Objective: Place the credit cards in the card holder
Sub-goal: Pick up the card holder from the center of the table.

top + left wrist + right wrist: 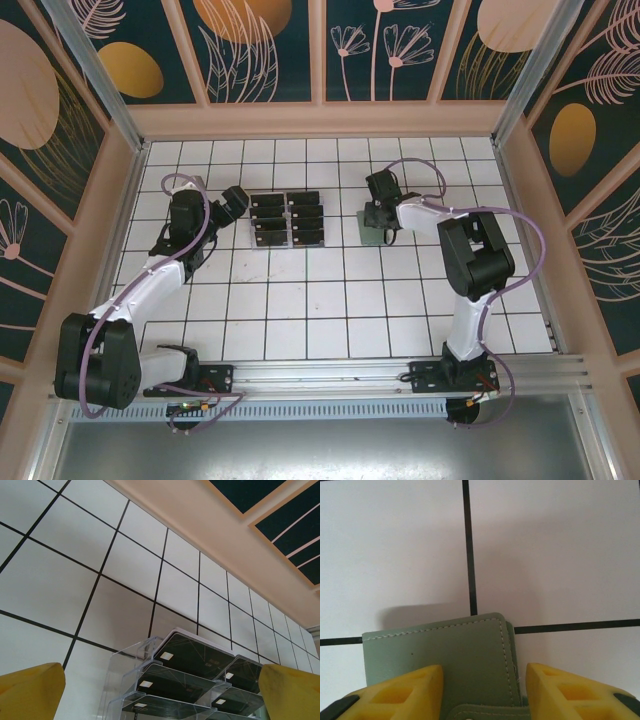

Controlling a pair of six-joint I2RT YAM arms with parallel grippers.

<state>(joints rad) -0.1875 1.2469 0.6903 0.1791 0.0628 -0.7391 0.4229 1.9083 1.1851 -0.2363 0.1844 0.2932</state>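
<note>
Card holder (445, 655): laid flat right of centre; its right edge is straddled by right gripper (482, 682), jaws part-spread, nothing clamped; the soft sleeve may be skidded or buckled on closing. Credit cards (195, 655): stacked in clear rack (125, 662), left; left gripper (160, 692) is poised beside it, jaws wide apart.

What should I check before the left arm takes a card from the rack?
1. Left gripper open: ok.
2. Cards sit in the clear rack, just ahead of that gripper: ok.
3. Right gripper above the card holder: ok.
4. Card holder lies flat on the table: ok.
5. Right gripper's hold on it: cannot tell.
6. Its slot open for a card: cannot tell.
</note>
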